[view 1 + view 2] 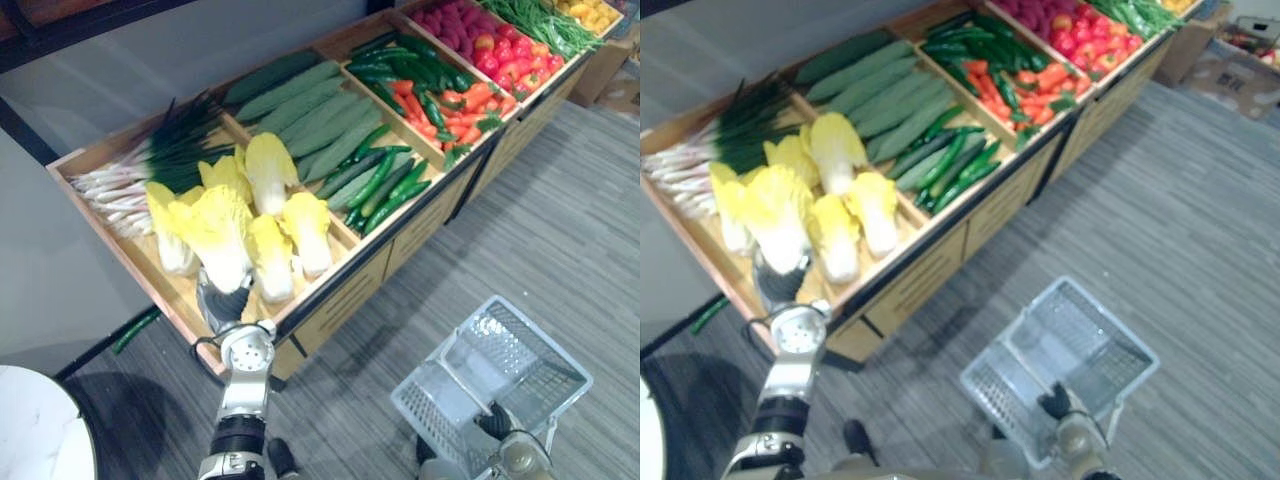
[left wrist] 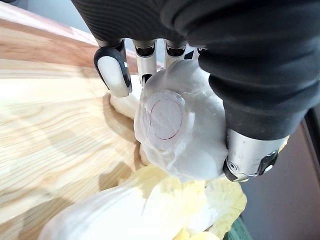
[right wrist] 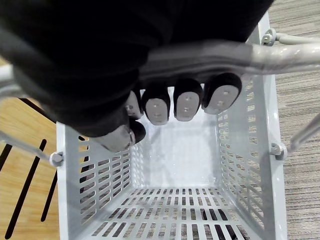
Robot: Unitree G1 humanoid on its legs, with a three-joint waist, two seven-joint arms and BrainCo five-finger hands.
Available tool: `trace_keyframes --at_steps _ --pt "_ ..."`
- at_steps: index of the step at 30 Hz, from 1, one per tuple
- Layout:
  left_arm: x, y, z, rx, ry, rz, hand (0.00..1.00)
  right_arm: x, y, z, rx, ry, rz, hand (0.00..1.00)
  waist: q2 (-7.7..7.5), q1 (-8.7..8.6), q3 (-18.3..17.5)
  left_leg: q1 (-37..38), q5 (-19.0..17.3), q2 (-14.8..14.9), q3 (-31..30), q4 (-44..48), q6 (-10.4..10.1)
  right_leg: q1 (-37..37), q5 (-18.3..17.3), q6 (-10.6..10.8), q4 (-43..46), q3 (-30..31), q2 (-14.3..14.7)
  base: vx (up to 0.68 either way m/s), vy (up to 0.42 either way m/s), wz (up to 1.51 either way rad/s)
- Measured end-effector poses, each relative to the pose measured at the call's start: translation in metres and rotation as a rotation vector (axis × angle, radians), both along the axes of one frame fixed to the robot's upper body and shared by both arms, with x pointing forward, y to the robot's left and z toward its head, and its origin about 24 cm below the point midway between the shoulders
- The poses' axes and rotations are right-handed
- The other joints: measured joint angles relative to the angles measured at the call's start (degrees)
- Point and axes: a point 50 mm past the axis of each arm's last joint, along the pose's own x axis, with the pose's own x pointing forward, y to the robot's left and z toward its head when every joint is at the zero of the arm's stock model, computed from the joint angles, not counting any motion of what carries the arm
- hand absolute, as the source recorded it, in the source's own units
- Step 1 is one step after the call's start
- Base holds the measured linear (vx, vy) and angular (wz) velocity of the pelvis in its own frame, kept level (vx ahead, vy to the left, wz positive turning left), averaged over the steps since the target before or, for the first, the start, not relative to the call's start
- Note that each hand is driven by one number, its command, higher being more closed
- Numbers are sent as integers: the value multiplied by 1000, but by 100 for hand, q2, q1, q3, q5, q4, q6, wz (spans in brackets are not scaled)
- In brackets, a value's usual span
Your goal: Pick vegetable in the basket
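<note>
Left hand (image 1: 222, 304) curls round the white stem end, marked with a thin red ring, of a cabbage (image 2: 186, 131). The cabbage is held up off the bin (image 2: 50, 125) floor, leaves pointing away from the hand. Right hand (image 3: 158, 108) is clamped on the basket (image 1: 541, 386) handle (image 3: 226, 55).

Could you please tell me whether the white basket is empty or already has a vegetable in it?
Empty: the basket has a bare slotted floor and bare walls, with no vegetable inside.
</note>
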Motion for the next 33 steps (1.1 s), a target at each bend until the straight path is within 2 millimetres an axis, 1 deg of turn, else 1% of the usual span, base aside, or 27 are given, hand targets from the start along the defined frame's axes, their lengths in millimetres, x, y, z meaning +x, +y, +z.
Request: trace_keyframes --at_steps 4,5,7,8,11,13,14,16,18,21,23,26,28,31,33 --pt "0 1 10 8 -46 6 100 -1 0 0 1 2 -4 100 -1 2 -2 -4 14 0 -48 0 1 29 0 0 0 -47 -1 6 -6 6" --pt "0 1 16 14 -73 7 100 -1 0 0 1 2 -3 100 0 4 -2 -5 20 0 -90 0 6 67 -1 0 -3 -88 -2 3 -6 13" --pt "-1 1 22 34 -96 7 100 -1 0 0 1 1 -3 100 -6 6 -20 -4 23 0 -126 -1 9 101 -15 -6 -6 -133 -5 2 -5 11" --pt "-3 2 27 54 -115 9 100 0 -1 0 1 1 -1 100 -6 40 -46 -6 24 0 -132 -1 10 102 -16 -6 -6 -140 -6 -2 -4 4" --pt "-4 3 33 61 -142 8 100 2 -2 2 -6 -5 17 100 -10 139 -68 -12 26 -6 -138 -1 13 96 -18 -6 -6 -150 -16 -2 -1 1" --pt "-10 4 34 75 -146 3 100 7 -4 7 -20 -21 49 100 -12 136 -96 -41 28 -20 -159 -1 15 96 -21 0 -4 -167 -29 2 -1 7" --pt "-13 3 33 84 -142 -10 100 9 -7 9 -26 -27 59 100 -11 138 -183 -122 44 -23 -191 -1 27 31 -19 0 1 -184 -31 21 -3 9" --pt "-17 2 32 105 -129 -36 100 13 -13 13 -49 -32 72 100 -20 143 -235 -181 67 -22 -241 0 35 15 -17 -1 10 -216 -26 22 -6 13" --pt "-20 -2 31 114 -119 -81 100 25 -23 22 -92 -46 110 100 -21 145 -246 -197 100 -17 -278 12 40 22 -17 -1 44 -250 -22 9 -6 11" --pt "-23 -7 34 125 -127 -134 100 36 -33 34 -133 -80 135 100 -14 167 -251 -198 128 -11 -284 10 48 6 -17 -1 95 -250 -21 -16 -3 1" --pt "-25 -15 36 135 -138 -198 100 46 -42 44 -179 -102 175 100 -8 171 -256 -201 142 -9 -279 0 63 -1 -16 -1 113 -246 -19 -63 -6 1" --pt "-26 -23 37 147 -131 -278 100 54 -49 53 -221 -107 215 100 4 187 -265 -201 146 -11 -271 -1 70 -13 -1 19 111 -228 -22 -68 -2 -2" --pt "-29 -25 38 174 -130 -327 100 57 -53 57 -239 -109 222 100 3 203 -266 -202 144 -13 -256 -1 67 -29 7 28 104 -190 -21 -45 1 -6" --pt "-30 -30 40 193 -133 -386 100 62 -61 65 -262 -113 228 100 -5 292 -327 -218 152 -23 -161 -1 79 -118 56 47 89 -97 -32 -21 1 -13" --pt "-31 -33 39 211 -117 -440 100 69 -63 71 -278 -126 240 100 3 279 -360 -204 163 -29 -134 -1 92 -120 102 46 88 -82 -38 8 -3 -8"
